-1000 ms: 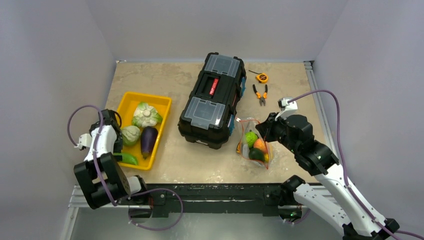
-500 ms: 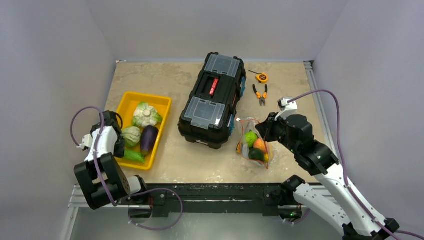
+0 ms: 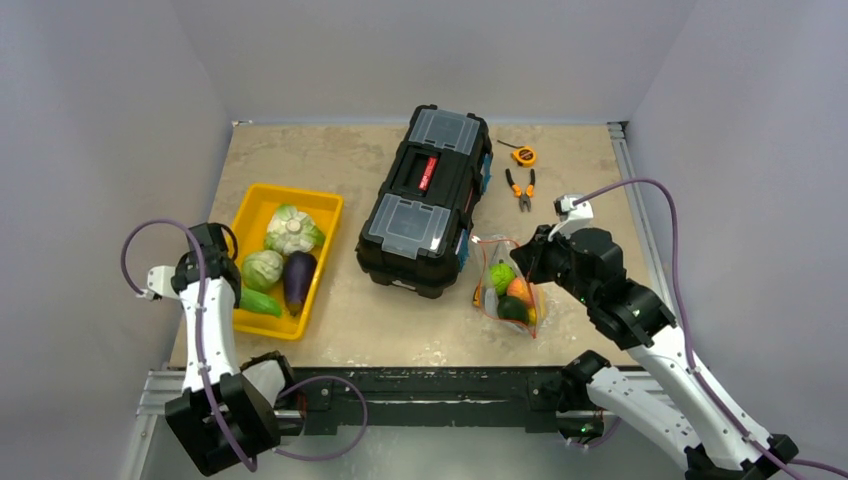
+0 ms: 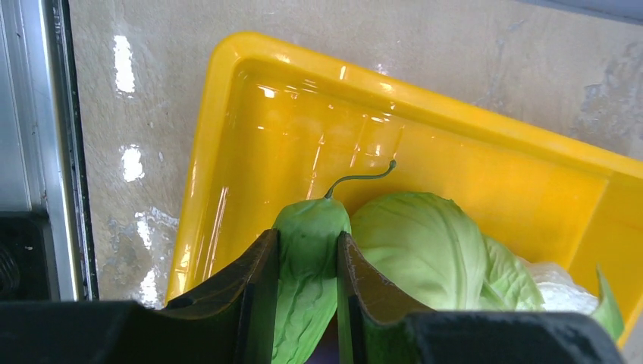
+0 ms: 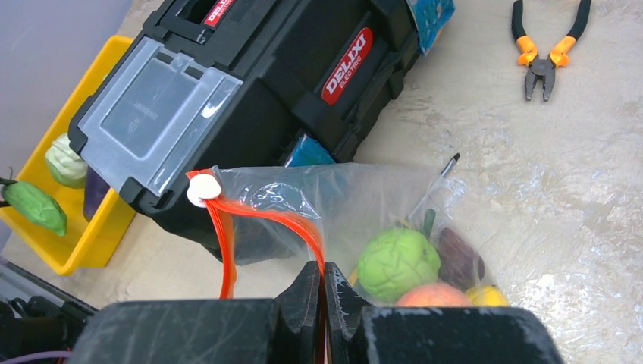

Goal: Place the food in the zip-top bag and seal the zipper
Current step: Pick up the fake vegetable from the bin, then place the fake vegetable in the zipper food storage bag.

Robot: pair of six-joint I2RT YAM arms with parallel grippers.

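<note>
My left gripper point(image 4: 307, 254) is shut on a long green toy vegetable point(image 4: 307, 227) with a thin stem, at the near left of the yellow tray point(image 4: 227, 61). A green cabbage point(image 4: 425, 243) lies right beside it. From above, the cabbage point(image 3: 262, 269), a purple eggplant point(image 3: 298, 279) and a white cauliflower point(image 3: 292, 230) lie in the tray. My right gripper point(image 5: 324, 277) is shut on the red-orange zipper point(image 5: 258, 212) of the zip-top bag point(image 5: 364, 197), holding its mouth up. Inside the bag are a lumpy green piece point(image 5: 398, 262), an orange one point(image 5: 432, 296) and a yellow one point(image 5: 485, 294).
A black toolbox point(image 3: 425, 195) stands mid-table between the tray point(image 3: 262, 200) and the bag point(image 3: 505, 290), its near corner close to the bag. Orange-handled pliers point(image 3: 520, 188) and a small tape measure point(image 3: 524, 155) lie at the back right.
My left gripper has closed on the green vegetable, and the left arm has shifted at the tray's near left corner. The right arm and the bag have not moved.
</note>
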